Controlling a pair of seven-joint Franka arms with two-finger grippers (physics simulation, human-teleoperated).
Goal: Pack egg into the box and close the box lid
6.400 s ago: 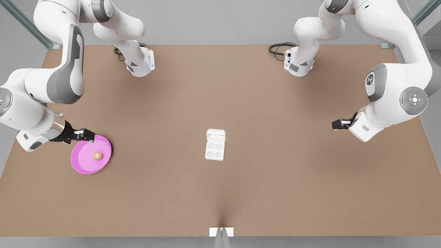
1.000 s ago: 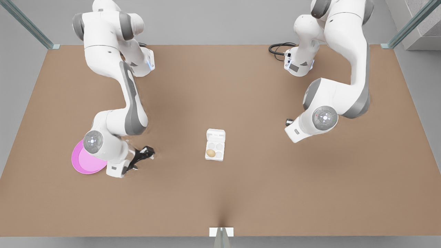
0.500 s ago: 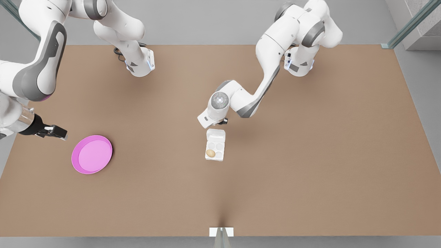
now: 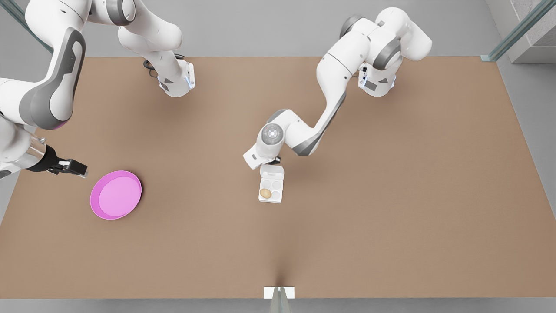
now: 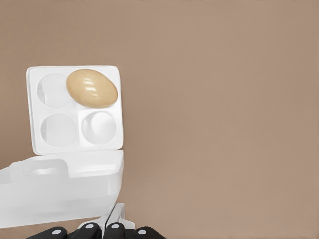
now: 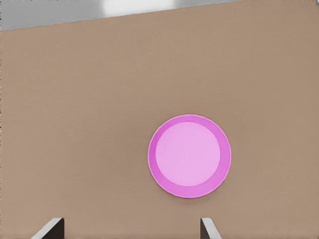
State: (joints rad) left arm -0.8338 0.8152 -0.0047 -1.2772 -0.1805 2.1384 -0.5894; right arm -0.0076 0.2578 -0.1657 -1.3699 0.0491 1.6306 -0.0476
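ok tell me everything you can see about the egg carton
The box is a small white carton, plastic by its look, with four round cups in a two-by-two grid, resting flat mid-table. One cup, on the side away from the hinge, holds the tan egg; three are empty. The box lid is open, hinged on the far side. The left gripper sits at the lid's far edge; contact is unclear.

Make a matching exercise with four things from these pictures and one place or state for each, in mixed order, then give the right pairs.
Things:
1. egg
2. box lid
3. pink plate
4. right end effector

Places or states:
A. empty, on the table
B. open, beside the plate
C. in one carton cup
D. open, with the left end effector at its far edge

Pairs: 1-C, 2-D, 3-A, 4-B
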